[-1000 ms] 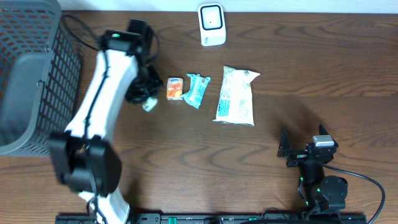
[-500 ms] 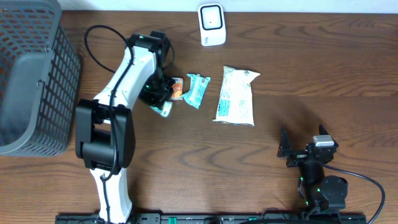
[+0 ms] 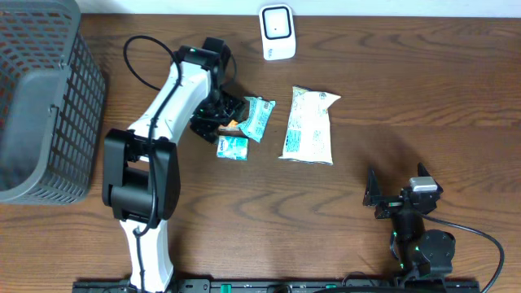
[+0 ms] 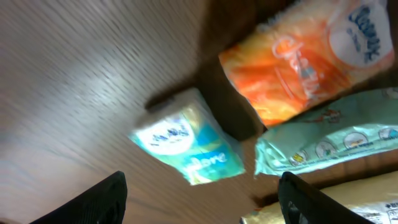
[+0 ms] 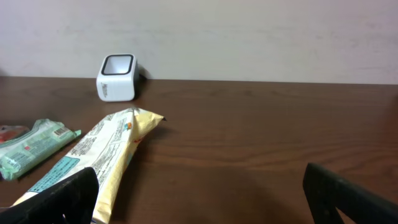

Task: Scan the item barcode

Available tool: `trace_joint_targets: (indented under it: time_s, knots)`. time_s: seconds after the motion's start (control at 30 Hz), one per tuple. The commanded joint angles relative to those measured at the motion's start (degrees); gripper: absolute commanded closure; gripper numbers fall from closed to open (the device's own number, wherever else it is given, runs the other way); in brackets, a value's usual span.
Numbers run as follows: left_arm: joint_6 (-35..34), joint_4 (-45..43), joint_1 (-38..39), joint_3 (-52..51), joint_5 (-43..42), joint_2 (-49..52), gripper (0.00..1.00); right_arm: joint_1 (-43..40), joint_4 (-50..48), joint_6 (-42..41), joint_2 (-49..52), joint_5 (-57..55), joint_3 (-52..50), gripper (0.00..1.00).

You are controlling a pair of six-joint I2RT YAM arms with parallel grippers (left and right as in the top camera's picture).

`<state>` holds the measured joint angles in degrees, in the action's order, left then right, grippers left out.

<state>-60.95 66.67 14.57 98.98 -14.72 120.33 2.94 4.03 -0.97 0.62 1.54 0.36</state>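
Left gripper point(image 4: 202, 188) just springs wide, holds nothing. Your teal pack point(image 3: 232, 147) lies dropped, well short of scanner point(image 3: 277, 32), to its left. Right gripper point(image 3: 389, 198) wide, empty. Barcode likely unscanned; expect regrasp.

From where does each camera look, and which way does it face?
Overhead: above the table, facing straight down; left arm, right arm, basket and scanner show.
Left wrist: on the left arm, facing down at the packs; left tool at the bottom.
Right wrist: low on the right arm, facing level towards the scanner; right tool in the bottom corners.
Overhead and right wrist share scanner and white bag.
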Motion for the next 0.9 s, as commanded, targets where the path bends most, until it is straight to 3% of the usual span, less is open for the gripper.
trace_joint_targets:
  time_s: [0.0, 0.23, 0.37, 0.47, 0.53, 0.87]
  knots:
    - [8.48, 1.44, -2.75, 2.32, 2.43, -4.72, 0.24, 0.39, 0.28, 0.42, -0.31, -0.11, -0.04, 0.01]
    - [23.98, 6.23, -4.55, 2.32, 9.46, -17.86, 0.24, 0.39, 0.28, 0.39, -0.31, -0.09, -0.04, 0.01]
    - [22.77, 10.29, -4.55, 2.29, 18.03, -25.73, 0.23, 0.39, 0.26, 0.42, -0.31, -0.09, -0.04, 0.01]
    - [16.15, 13.11, -4.94, 2.29, 24.72, -30.38, 0.19, 0.39, 0.28, 0.42, -0.31, -0.09, -0.04, 0.01]
    - [13.86, 14.47, -5.51, 2.29, 26.14, -32.79, 0.02, 0.37, 0.26, 0.39, -0.31, -0.11, -0.04, 0.01]
    - [9.4, 21.0, -6.54, 1.68, 27.61, -34.71, 0.02, 0.37, 0.28, 0.42, -0.31, -0.09, -0.04, 0.01]
